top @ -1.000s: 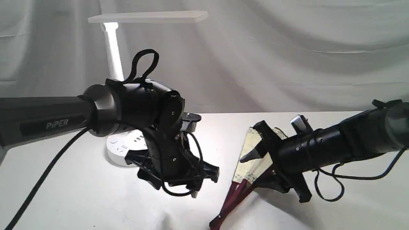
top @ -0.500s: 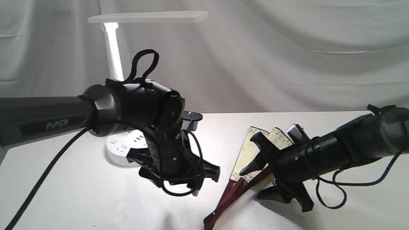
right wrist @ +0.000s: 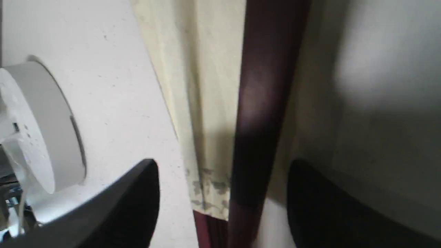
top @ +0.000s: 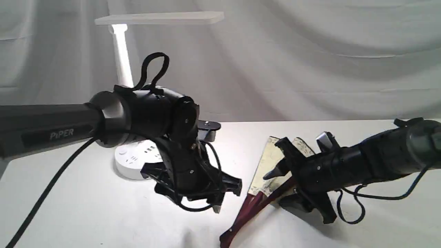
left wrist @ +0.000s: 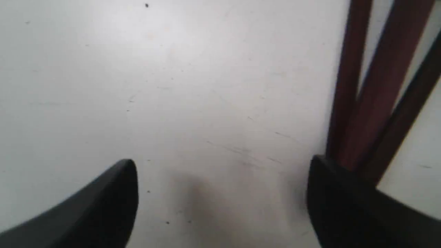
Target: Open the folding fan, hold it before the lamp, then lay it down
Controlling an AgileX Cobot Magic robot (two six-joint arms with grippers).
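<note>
The folding fan [top: 267,165] lay partly spread on the desk [top: 86,206] near the lamp [top: 120,58]. The right pincer [right wrist: 224,162] gaped wide astride one maroon rib [right wrist: 258,103], unclamped; the left pincer [left wrist: 222,163] hung open, empty, beside the ribs [left wrist: 365,103]

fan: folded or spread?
Partly spread: the folding fan shows only a narrow wedge of leaf, and its ribs splay slightly apart.

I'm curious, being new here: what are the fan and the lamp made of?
The folding fan: leaf looks like matte cream paper, folded in pleats; ribs seem dark maroon wood with a slight sheen. The lamp: probably smooth white plastic, uniform colour, rounded moulded base.
</note>
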